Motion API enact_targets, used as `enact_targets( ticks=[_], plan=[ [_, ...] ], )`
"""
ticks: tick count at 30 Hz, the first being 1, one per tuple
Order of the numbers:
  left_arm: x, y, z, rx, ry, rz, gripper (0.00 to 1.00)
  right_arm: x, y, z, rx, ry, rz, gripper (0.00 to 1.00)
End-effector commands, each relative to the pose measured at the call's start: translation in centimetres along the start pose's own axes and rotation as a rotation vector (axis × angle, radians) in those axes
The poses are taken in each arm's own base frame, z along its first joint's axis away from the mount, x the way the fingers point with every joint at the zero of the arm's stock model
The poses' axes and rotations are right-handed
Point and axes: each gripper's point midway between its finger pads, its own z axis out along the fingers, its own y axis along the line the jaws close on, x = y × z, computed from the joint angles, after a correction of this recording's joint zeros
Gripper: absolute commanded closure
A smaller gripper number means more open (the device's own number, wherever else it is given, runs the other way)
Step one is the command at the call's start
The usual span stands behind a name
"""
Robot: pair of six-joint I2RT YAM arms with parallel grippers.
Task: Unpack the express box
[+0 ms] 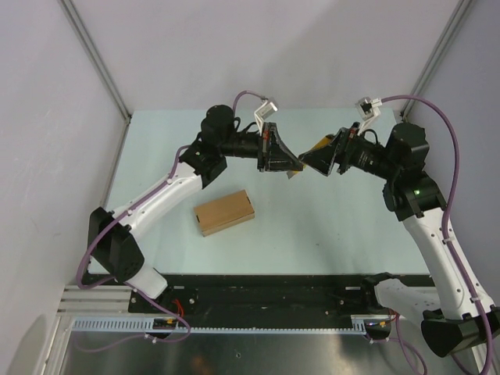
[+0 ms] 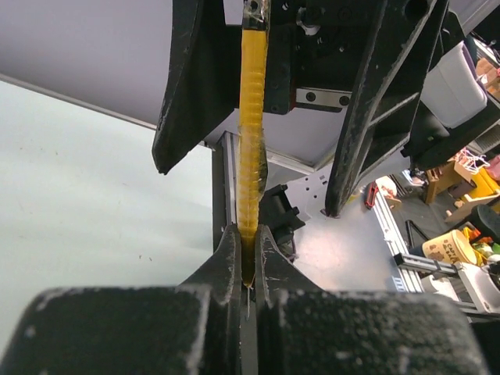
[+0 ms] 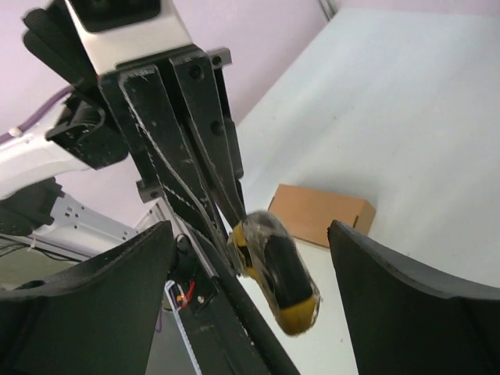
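While the express box (image 1: pixel 224 212) lies closed on the table (image 1: pixel 328 223), well apart from the 2 grippers, the left gripper (image 2: pixel 248 234) is clamped on a yellow-and-black utility knife (image 3: pixel 277 273). The right gripper (image 3: pixel 250 234) stands spread wide around the knife's end.

You are working in a robotics lab test cell. The pale counter (image 1: pixel 312 226) is boxed in by plain white walls (image 1: pixel 47 117), with metal frame posts (image 1: pixel 98 62) rising at its far corners. A slotted aluminium rail (image 1: pixel 258 330) runs along its near edge, and purple cables (image 1: pixel 455 168) trail over the arms. Beyond the counter, the left wrist view shows a clutter of boxes and tubs (image 2: pixel 453 248).
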Motion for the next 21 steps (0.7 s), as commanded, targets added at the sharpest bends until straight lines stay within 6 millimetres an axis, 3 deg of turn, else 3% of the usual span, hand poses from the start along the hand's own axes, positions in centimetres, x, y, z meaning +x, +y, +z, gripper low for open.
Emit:
enact_targets(
  ticks=[1,10,14,18,21],
  plan=[
    [-1.4,-2.8,-0.6,0.070,-0.006,0.066,1.00,-1.8,2.4,-0.5,-0.100,-0.057,-0.057,0.16],
    [-0.8,-4.5,-1.1,0.157,0.039,0.109,1.00,-1.8,4.4,-1.4,-0.230,-0.039,-0.049,0.14],
    [-0.9,-4.4,-1.2,0.157,0.041,0.104,1.00,-0.9,5.5,-1.7,-0.317,0.028,-0.021,0.13],
    [-0.4,-3.9,-1.3,0.148,0.046,0.080,1.00,0.1,5.7,-2.0,-0.334,0.075,0.002,0.16],
    [-0.4,-3.4,-1.4,0.124,0.038,0.064,1.00,0.7,5.0,-2.0,-0.308,0.094,0.012,0.24]
  ],
)
